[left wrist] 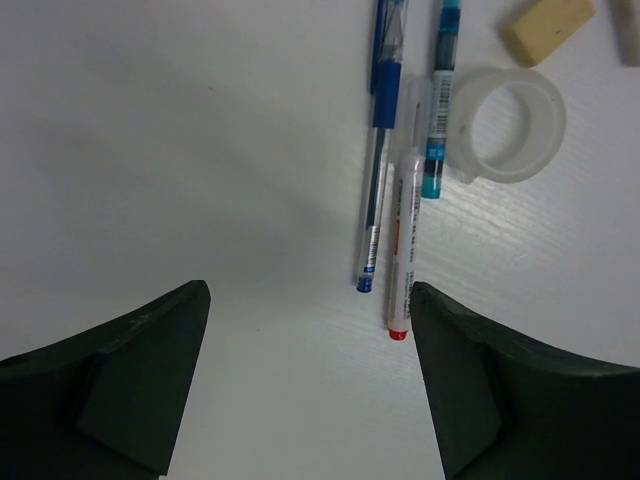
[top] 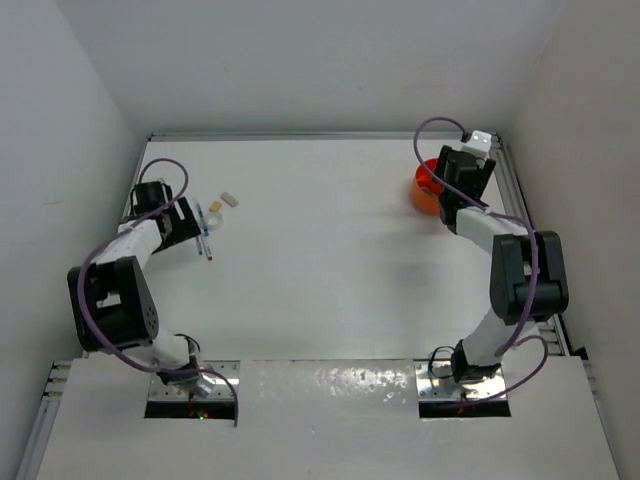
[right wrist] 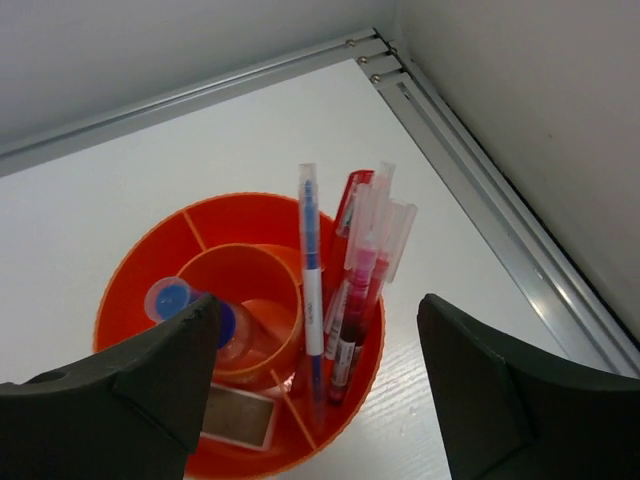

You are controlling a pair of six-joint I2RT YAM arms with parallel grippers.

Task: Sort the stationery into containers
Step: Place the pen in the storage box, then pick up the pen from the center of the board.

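Note:
The round orange tub (right wrist: 150, 262) with inner dividers stands at the far right of the table (top: 424, 192). It holds a blue-and-white pen (right wrist: 312, 290), several red and pink pens (right wrist: 362, 285), a blue-capped bottle (right wrist: 176, 300) and a beige block (right wrist: 236, 415). My right gripper (right wrist: 318, 320) hangs open and empty just above it. At the far left lie a blue pen (left wrist: 378, 180), a white pen with a red tip (left wrist: 403, 240) and a teal pen (left wrist: 437, 110). My left gripper (left wrist: 310, 300) is open and empty just short of their near ends.
A clear tape ring (left wrist: 505, 125) lies right of the pens, touching the teal one. A beige eraser (left wrist: 548, 25) lies beyond it, also in the top view (top: 229, 199). The back wall and a metal rail (right wrist: 500, 220) run close behind the tub.

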